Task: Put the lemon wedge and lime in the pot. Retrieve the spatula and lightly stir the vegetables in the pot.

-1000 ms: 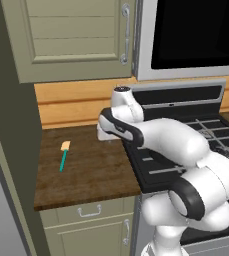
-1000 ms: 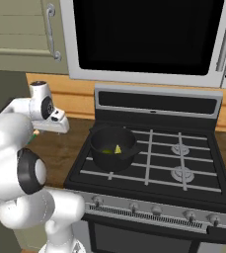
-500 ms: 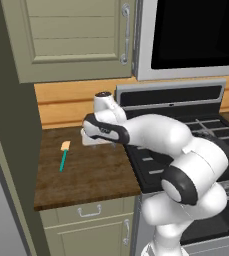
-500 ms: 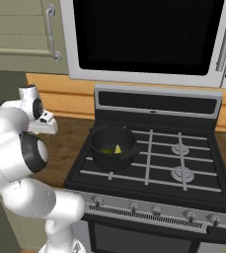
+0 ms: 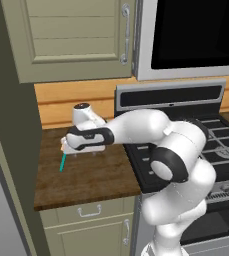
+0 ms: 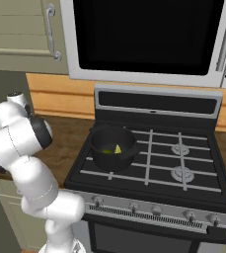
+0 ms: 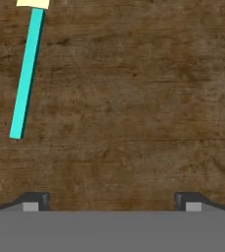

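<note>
Spatula, slim teal handle with small flat tan blade (image 7: pixel 25 74), lies flat on dark wood counter (image 7: pixel 133 98), off to one side of my pincer (image 7: pixel 112 199). Pincer spread wide, empty. I judge spatula light, stiff, low-lying; grab mid-handle across its width.

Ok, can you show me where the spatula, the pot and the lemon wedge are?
spatula (image 7: pixel 26 74), hand view, middle of its teal handle.
pot (image 6: pixel 97 156), right base view, its dark outer wall.
lemon wedge (image 6: pixel 118 149), right base view, the yellow piece inside the pot.
</note>
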